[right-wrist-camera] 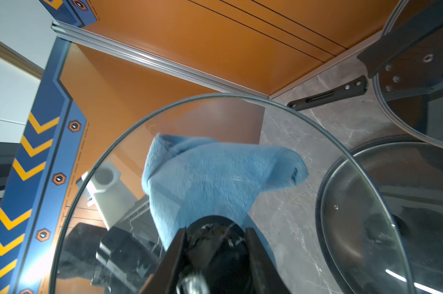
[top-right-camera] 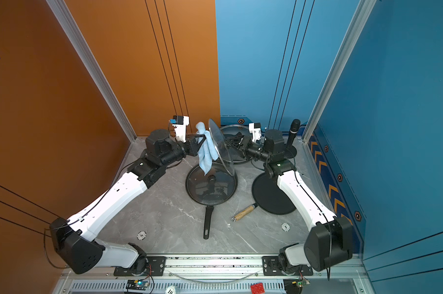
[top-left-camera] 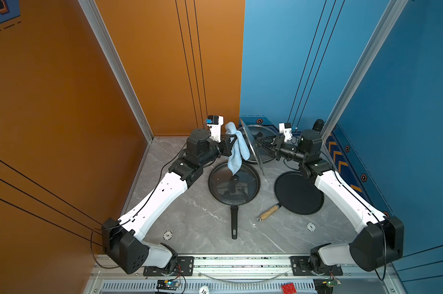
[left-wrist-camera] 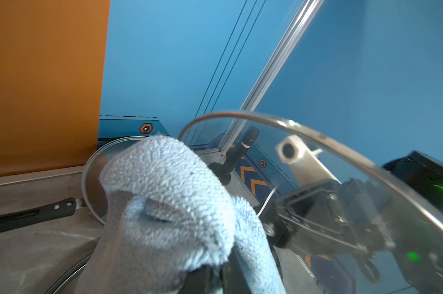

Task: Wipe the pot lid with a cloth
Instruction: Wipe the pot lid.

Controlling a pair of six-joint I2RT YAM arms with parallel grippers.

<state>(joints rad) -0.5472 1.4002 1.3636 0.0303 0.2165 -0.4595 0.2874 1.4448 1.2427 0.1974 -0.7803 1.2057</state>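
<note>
Right wrist view shows your right gripper (right-wrist-camera: pixel 215 239) shut tight on the black knob (right-wrist-camera: pixel 215 226) of the glass lid (right-wrist-camera: pixel 304 216); the lid stands on its edge in the air, between the two grippers; your left gripper (top-left-camera: pixel 230 140) is shut on the blue cloth (top-left-camera: pixel 237 152), which hangs against the other side of the glass; glass is hard, slippery and can break, so hold only the knob; the cloth is soft and floppy, so pinch a thick bunch.

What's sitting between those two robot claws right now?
The blue cloth, clamped in the left gripper, and the glass lid, held on edge by the right gripper; both top views show it.
</note>
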